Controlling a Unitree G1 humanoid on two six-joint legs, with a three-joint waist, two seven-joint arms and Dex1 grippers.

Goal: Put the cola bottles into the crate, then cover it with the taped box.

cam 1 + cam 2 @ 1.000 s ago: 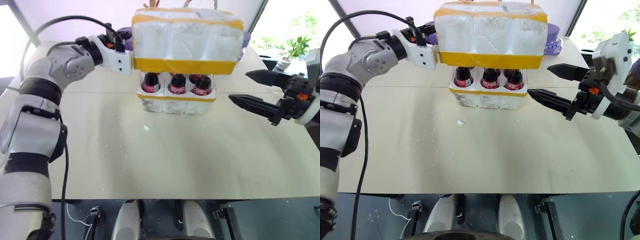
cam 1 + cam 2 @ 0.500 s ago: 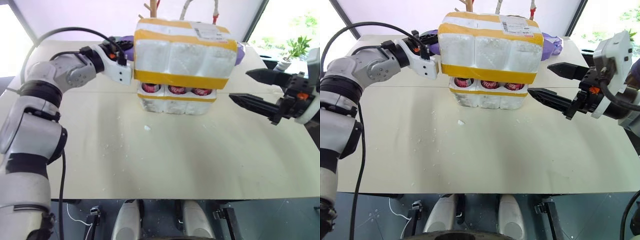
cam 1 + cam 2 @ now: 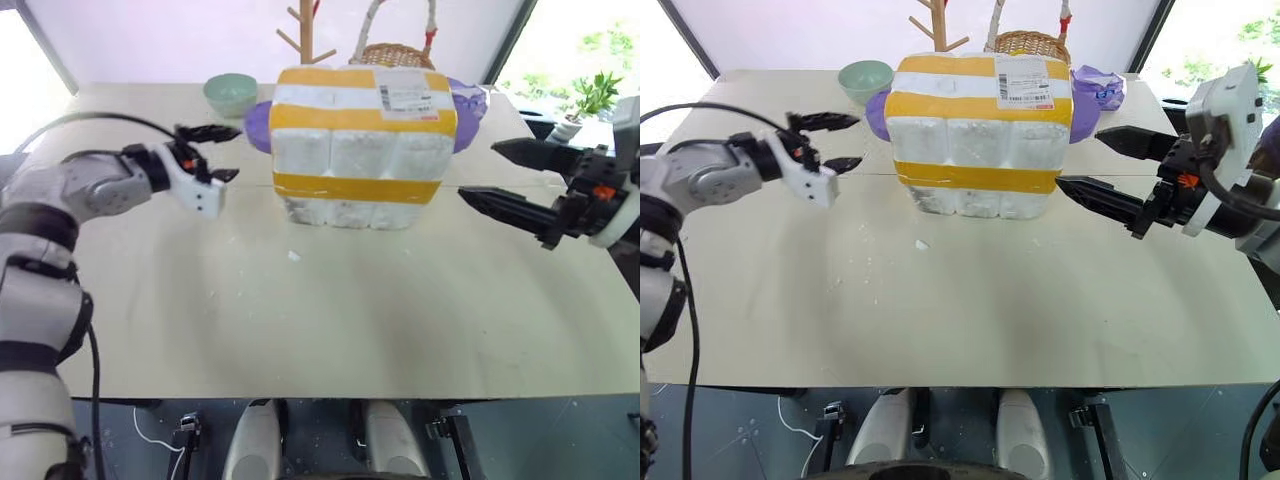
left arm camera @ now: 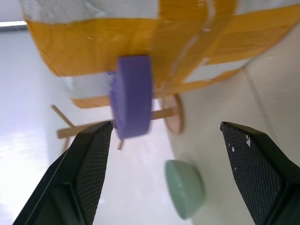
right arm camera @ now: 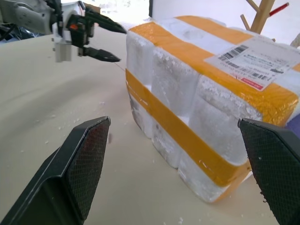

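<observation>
The taped box (image 3: 360, 135), white foam with yellow bands and a shipping label on top, stands upright at the table's middle, set down over the crate. Only the crate's white lower edge (image 3: 345, 214) shows beneath the box's lower band. The cola bottles are hidden under the box. My left gripper (image 3: 232, 152) hangs open to the left of the box, apart from it, with nothing between its fingers. My right gripper (image 3: 480, 172) is open to the right of the box, fingers pointing at its side without touching. The right wrist view shows the box (image 5: 201, 98) and the left gripper (image 5: 101, 42) beyond it.
A green bowl (image 3: 230, 93) sits at the back left. Purple handles stick out from the box's ends, with a wooden rack (image 3: 305, 30) and a wicker basket (image 3: 395, 52) farther back. Foam crumbs (image 3: 293, 256) lie in front of the box.
The taped box came down over the crate and hid the bottles. My left gripper opened, let go of the box and drew away to the left and down. The right gripper stayed still.
</observation>
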